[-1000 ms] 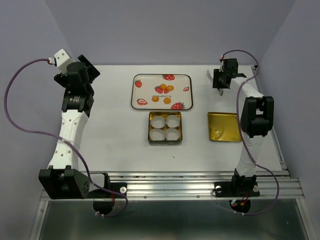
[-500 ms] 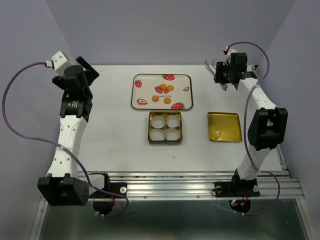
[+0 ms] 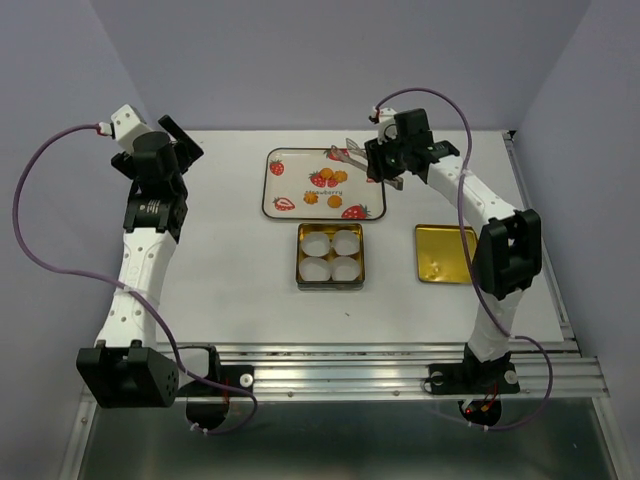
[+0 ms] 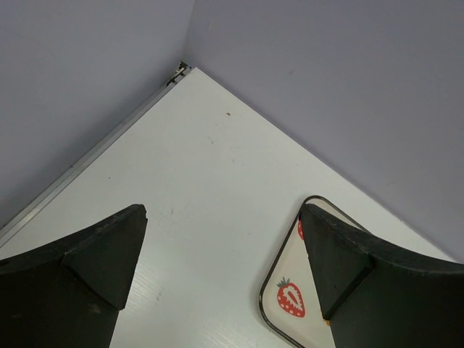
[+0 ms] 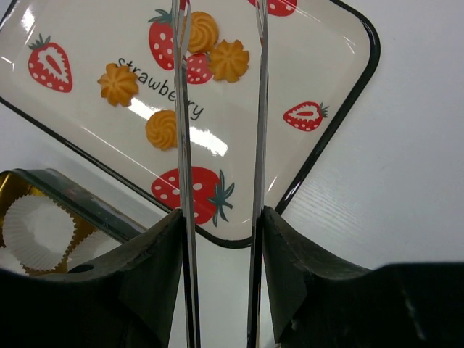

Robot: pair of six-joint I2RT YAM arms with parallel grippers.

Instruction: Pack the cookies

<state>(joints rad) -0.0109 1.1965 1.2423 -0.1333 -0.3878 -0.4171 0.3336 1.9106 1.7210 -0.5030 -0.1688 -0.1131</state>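
I am working over the white table [image 3: 230, 250], where the strawberry tray [image 3: 272, 190] is lying far and central. The gold tin [image 3: 300, 258] is sitting just in front of it, and the gold lid [image 3: 447, 254] off to the right. My left gripper [image 4: 221, 217] is hanging wide open over the far left, holding nothing. My right gripper [image 5: 221, 246] is clamping metal tongs [image 5: 257, 109], blades apart, above the tray. The four cookies [image 5: 161, 129] are lying mid-tray.
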